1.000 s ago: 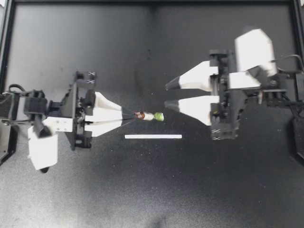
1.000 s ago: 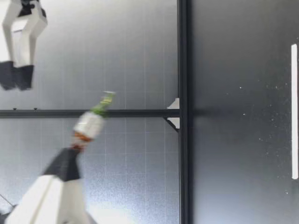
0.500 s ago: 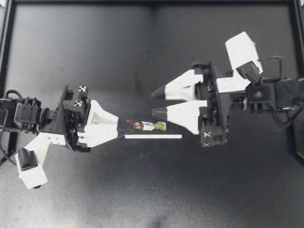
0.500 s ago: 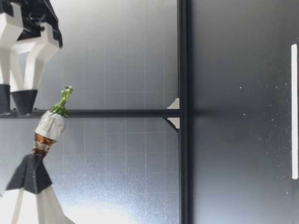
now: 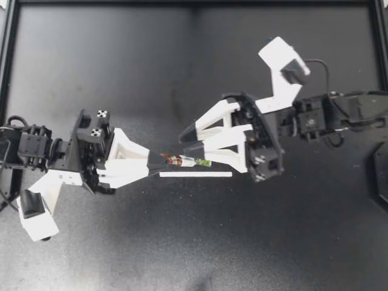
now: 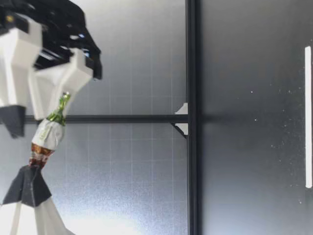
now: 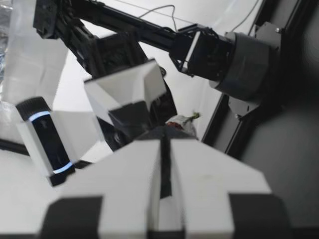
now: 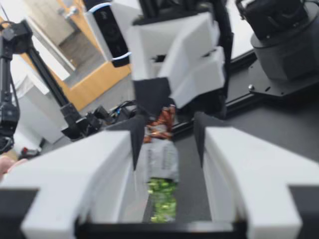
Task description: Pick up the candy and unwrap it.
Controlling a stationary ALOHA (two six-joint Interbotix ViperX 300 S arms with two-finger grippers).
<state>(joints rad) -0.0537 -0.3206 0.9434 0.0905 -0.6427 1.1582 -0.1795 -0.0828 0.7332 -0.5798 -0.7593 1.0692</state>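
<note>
My left gripper [image 5: 156,162] is pinched narrow on the brown twisted end of the candy [image 5: 189,161], whose green end points straight ahead of its tips. From above, my right gripper [image 5: 187,141] overlaps the candy and its grip is unclear. The right wrist view settles it: its fingers [image 8: 137,137] stand wide, the candy [image 8: 160,158] between them but not gripped. The low view shows the candy [image 6: 49,134] held well above the table. The left wrist view shows only a sliver [image 7: 182,121] past the tips. A white strip [image 5: 195,174] lies on the table [image 5: 91,54] below.
</note>
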